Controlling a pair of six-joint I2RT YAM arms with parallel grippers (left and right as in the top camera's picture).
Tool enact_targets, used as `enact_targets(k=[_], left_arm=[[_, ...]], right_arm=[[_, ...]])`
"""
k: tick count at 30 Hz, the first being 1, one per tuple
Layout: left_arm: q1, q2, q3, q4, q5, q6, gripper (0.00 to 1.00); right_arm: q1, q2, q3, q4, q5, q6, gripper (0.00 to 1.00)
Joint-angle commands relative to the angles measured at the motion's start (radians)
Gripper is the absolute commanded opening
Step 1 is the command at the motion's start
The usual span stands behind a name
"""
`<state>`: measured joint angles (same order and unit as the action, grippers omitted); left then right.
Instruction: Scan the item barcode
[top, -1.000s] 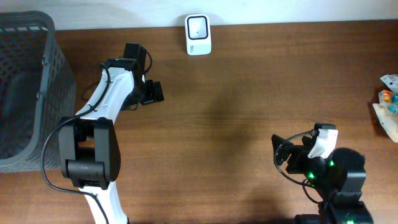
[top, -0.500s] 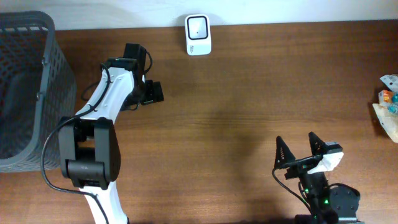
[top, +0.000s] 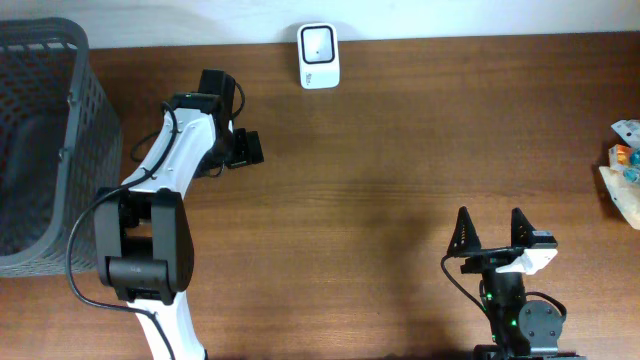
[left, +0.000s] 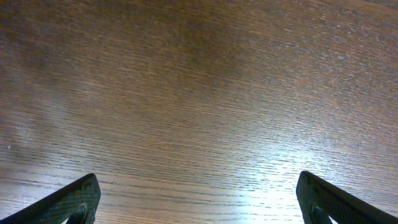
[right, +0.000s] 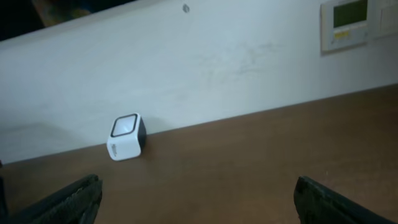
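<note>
White rounded plastic scanner (top: 318, 55) stands at the far edge of the brown wooden table (top: 380, 150). Crinkled plastic packet (top: 625, 172) lies at the right edge, well apart from it. Left gripper (left: 199, 199) and right gripper (top: 492, 235) — jaws spread wide, both empty.

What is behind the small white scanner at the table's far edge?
Behind the scanner stands a plain white wall. The scanner's body hides whether it touches the wall.

left gripper (left: 198, 200): jaws spread wide | beneath: wooden table (left: 186, 87)
</note>
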<state>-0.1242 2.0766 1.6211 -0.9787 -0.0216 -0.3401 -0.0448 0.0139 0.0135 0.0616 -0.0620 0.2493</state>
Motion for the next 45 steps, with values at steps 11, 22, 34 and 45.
enact_targets(k=[11,22,34,45], left_arm=[[-0.002,-0.013,-0.004,0.001,0.007,-0.003,0.99],[-0.002,-0.013,-0.004,0.001,0.007,-0.003,0.99],[-0.002,-0.013,-0.004,0.001,0.007,-0.003,0.99],[-0.002,-0.013,-0.004,0.001,0.007,-0.003,0.99]], right_arm=[[0.005,-0.011,-0.008,-0.143,0.068,-0.193,0.98],[0.005,-0.011,-0.008,-0.145,0.081,-0.325,0.98],[0.005,-0.011,-0.008,-0.145,0.075,-0.283,0.98],[0.005,-0.011,-0.008,-0.145,0.075,-0.257,0.98]])
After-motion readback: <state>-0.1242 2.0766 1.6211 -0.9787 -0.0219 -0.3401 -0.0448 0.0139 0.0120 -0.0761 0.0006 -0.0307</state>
